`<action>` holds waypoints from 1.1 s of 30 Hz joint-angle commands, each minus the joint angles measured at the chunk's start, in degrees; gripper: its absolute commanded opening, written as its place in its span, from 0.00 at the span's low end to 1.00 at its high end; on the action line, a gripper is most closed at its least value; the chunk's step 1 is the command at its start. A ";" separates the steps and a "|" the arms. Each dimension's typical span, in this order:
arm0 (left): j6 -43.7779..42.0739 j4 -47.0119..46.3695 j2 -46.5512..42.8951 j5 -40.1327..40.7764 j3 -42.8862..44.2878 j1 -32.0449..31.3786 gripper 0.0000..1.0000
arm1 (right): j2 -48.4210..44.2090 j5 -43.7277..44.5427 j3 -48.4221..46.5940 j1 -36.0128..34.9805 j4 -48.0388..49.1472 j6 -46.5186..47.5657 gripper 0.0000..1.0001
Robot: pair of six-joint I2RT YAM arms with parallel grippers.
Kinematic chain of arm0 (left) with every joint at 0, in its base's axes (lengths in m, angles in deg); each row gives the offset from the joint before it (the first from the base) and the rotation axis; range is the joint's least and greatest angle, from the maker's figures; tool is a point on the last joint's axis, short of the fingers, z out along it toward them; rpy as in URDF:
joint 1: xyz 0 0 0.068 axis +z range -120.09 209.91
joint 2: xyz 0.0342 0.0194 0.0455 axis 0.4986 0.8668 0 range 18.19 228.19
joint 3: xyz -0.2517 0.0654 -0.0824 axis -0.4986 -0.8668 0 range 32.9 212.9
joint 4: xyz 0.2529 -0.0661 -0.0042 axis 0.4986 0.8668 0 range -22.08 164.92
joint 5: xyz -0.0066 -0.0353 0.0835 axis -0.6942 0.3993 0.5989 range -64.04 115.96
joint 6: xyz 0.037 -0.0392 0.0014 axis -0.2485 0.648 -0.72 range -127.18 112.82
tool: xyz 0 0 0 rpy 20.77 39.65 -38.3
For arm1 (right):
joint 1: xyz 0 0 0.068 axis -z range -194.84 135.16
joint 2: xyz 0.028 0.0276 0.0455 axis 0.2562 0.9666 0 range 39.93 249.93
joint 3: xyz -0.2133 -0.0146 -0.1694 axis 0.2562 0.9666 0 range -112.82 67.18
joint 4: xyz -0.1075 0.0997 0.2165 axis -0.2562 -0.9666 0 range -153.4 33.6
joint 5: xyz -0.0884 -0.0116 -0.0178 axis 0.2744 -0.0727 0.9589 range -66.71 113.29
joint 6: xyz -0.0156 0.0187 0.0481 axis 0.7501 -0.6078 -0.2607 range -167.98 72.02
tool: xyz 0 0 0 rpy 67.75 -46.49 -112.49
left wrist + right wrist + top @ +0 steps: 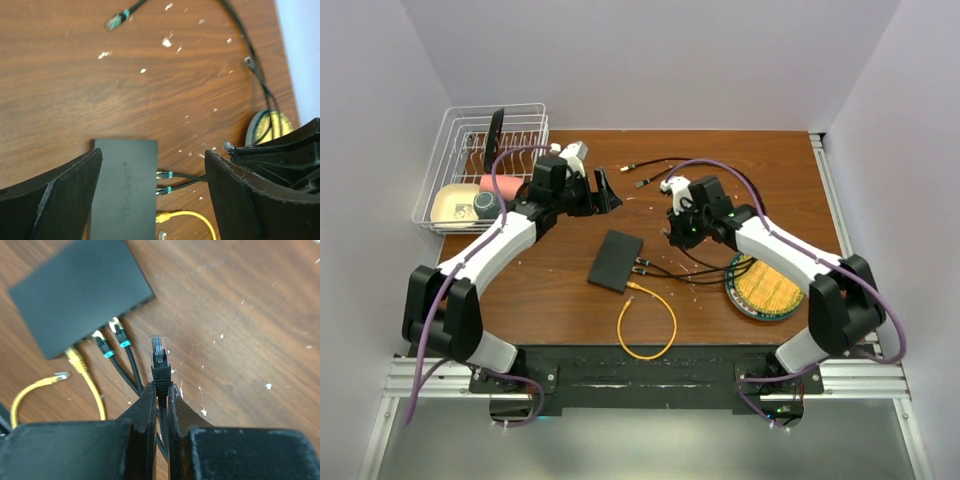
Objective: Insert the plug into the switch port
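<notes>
**Plug in grip, just off the switch**

Pinched in the clenched right gripper (160, 390): black network plug with clear plastic tip (159, 352), just to the right of the small flat matte-black rectangular switch (80, 290), near its socket edge but not touching. Lying flat mid-table, that box, between the two arms. Already seated in its near-right edge: two thin black cables with teal-banded plugs (114, 347) and a yellow cable (650, 325) looping nearer. Spread wide and holding nothing, the left gripper (606, 192), just beyond the switch. Farther right, a round yellow-and-dark plate (767, 290) on the brown wooden table (740, 160); far left, a white wire rack (470, 150).
</notes>
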 commanded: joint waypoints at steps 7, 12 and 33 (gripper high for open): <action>-3.94 -1.06 7.96 0.61 -2.71 0.35 0.82 | 10.00 6.49 -4.83 -6.32 -0.65 2.59 0.00; -5.08 -1.24 10.78 1.75 -2.98 0.35 0.80 | 12.82 8.43 -5.88 -7.56 -0.39 3.64 0.00; -6.40 -4.48 18.69 -4.92 -5.09 0.52 0.63 | 17.48 11.94 -6.06 -9.75 1.72 9.09 0.00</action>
